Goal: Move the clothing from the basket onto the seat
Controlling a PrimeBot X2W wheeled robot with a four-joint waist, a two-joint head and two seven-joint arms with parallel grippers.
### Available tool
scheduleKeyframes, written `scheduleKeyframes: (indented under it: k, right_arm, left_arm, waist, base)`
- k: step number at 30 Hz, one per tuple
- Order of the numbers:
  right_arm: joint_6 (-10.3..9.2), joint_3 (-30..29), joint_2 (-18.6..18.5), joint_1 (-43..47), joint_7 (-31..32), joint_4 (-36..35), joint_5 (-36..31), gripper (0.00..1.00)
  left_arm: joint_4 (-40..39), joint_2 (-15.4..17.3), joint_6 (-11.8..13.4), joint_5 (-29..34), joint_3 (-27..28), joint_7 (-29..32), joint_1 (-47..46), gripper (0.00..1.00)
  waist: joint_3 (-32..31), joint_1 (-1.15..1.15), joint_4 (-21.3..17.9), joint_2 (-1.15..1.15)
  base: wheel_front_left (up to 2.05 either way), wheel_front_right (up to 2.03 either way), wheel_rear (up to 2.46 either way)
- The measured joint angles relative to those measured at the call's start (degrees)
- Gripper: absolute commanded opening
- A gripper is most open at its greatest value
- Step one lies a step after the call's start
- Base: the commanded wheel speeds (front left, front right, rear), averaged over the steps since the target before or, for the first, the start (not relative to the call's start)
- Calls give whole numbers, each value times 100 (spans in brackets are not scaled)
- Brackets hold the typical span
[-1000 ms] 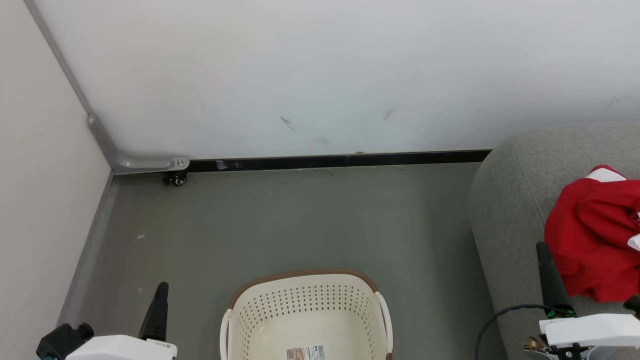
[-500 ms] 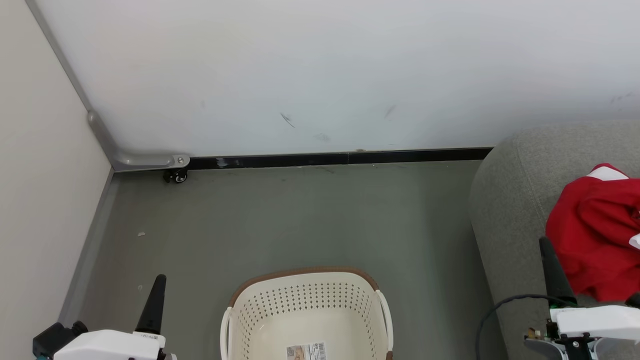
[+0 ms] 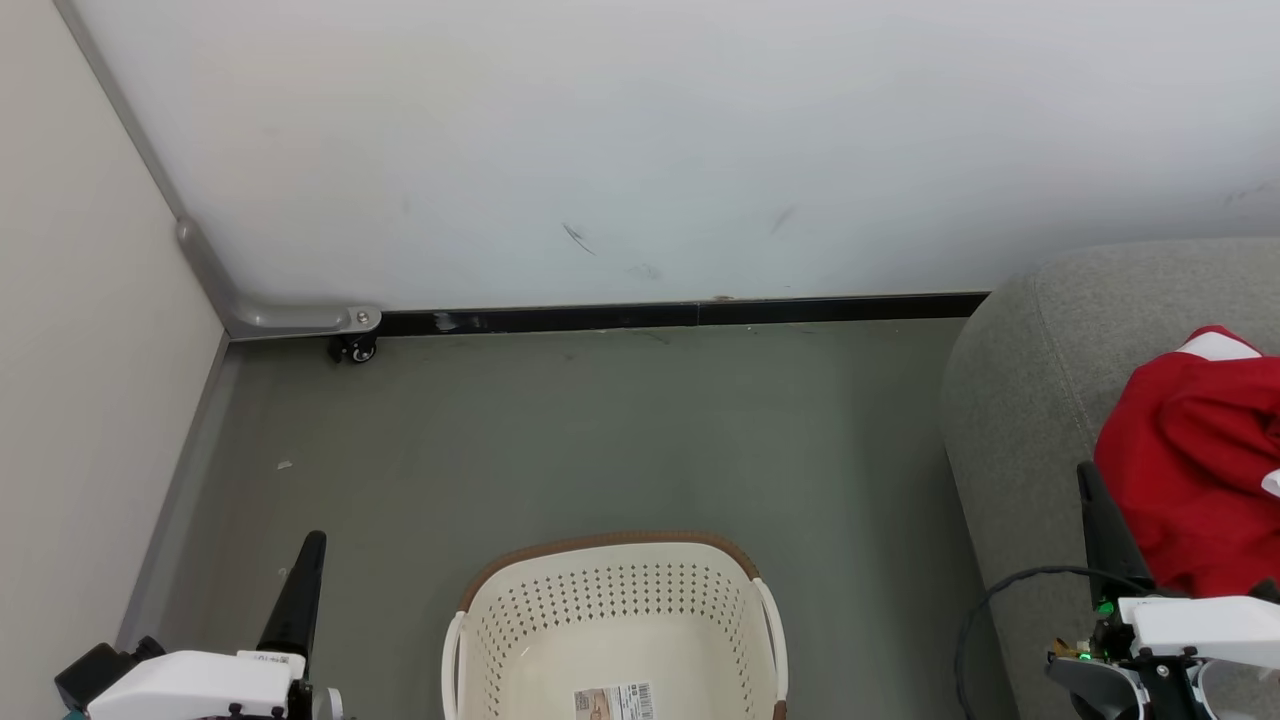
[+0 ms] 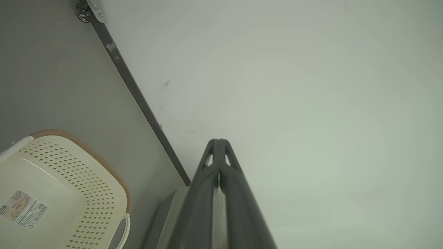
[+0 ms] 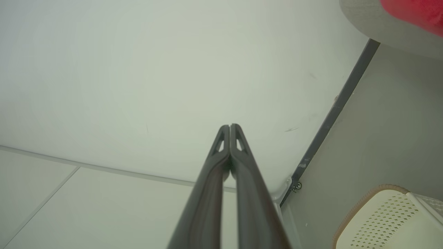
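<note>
Since a second ago both arms have crept slightly upward in the head view. The camera itself has also tipped a little. Both grippers have their fingers pressed together and hold nothing.

The right gripper's finger stands just beside the clothing point(image 3: 1190, 470), a red heap on the seat point(image 3: 1020, 420) at 3 o'clock. The basket point(image 3: 610, 545) at 6 o'clock shows only a label point(image 3: 612, 703) on its floor, and its near part is cut off.

The risk, as I judge it, is a snag. If the right arm swings, its finger or the black cable point(image 3: 1000, 600) could catch a fold and drag a garment off the seat's rounded edge.
</note>
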Motion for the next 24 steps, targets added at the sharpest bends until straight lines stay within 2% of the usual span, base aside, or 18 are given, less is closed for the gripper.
scheduleKeyframes:
  k: [19, 24]
  right_arm:
    - [0, -146, 41, -173, 280, 136, 1178, 0]
    - [0, -149, 46, -173, 293, 142, 1226, 0]
  left_arm:
    - [-10, -78, -151, -1136, 216, 300, -137, 0]
    - [-12, -98, -168, -1216, 224, 300, -143, 0]
  waist:
    - [19, -3, 18, 0]
    - [19, -4, 18, 0]
  base:
    - [0, 0, 0]
    - [0, 0, 0]
